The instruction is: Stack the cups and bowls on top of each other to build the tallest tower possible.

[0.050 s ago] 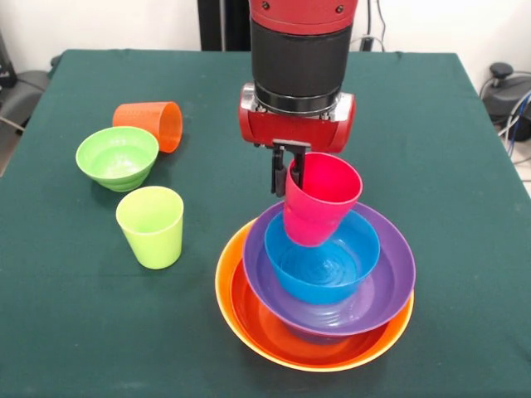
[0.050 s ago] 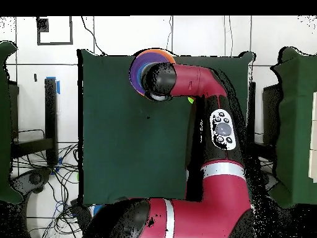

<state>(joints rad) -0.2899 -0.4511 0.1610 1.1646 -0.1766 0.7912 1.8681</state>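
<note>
Four nested pieces are seen near the table's [image 1: 75,332] front edge: yellow-orange bowl [image 1: 228,319] at the base, red-orange bowl [image 1: 265,327] in it, purple bowl [image 1: 390,286] above, blue bowl [image 1: 319,265] innermost. The pinkish red cup [image 1: 319,199] is held tilted, base in the air above the blue bowl; its left rim is pinched by the gripper [image 1: 290,170], fingers narrowly set. Apart to the left are found a green bowl [image 1: 116,156], lime green cup [image 1: 152,225] upright, orange cup [image 1: 153,123] on its side
</note>
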